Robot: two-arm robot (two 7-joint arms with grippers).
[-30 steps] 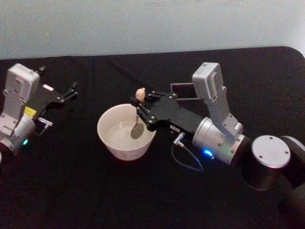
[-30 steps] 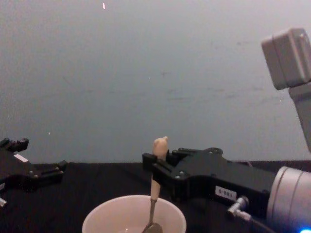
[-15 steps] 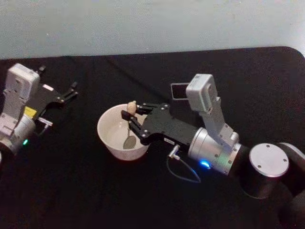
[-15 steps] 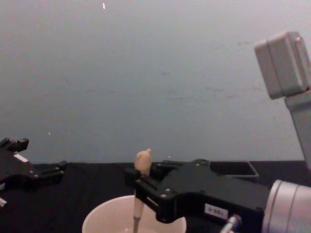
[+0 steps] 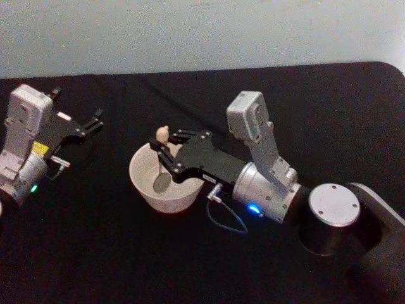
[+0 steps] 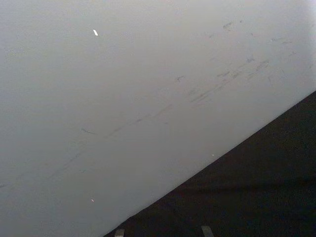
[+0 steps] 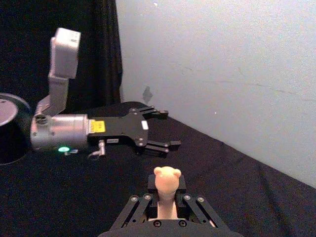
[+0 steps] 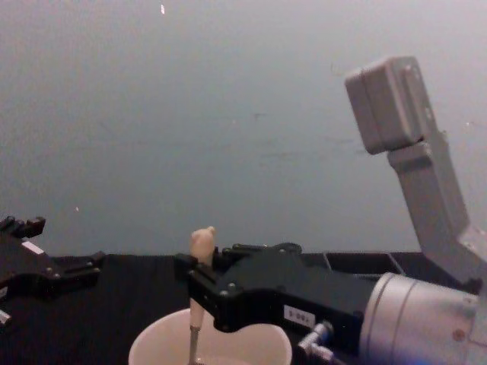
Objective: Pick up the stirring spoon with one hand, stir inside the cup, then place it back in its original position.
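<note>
- right gripper first: where is it, and how do its fingers stand?
- it reaches in from the right side of the black table, with its tip over the far rim of the cup. its black fingers are drawn in close and pinch the stirring spoon partway up the stick.
- how does the spoon sit?
- close to upright. the small rounded bear-like head pokes up above the fingers. the stick runs down between them, and the spoon end hangs inside the cup, below the rim. whether it touches the bottom, i cannot tell.
- and from lower down, in the chest view?
- the right gripper crosses above the far side of the cup. the stirring spoon rises just over the gripper, and its stick drops into the pale inside.
- what does the right wrist view add?
- the spoon head is seen from behind, held between the fingers of the right gripper.
- the other arm?
- the left gripper rests at the left of the table, well apart from the cup. its fingers are spread and hold nothing. it also shows at the left edge of the chest view and across the table in the right wrist view.
</note>
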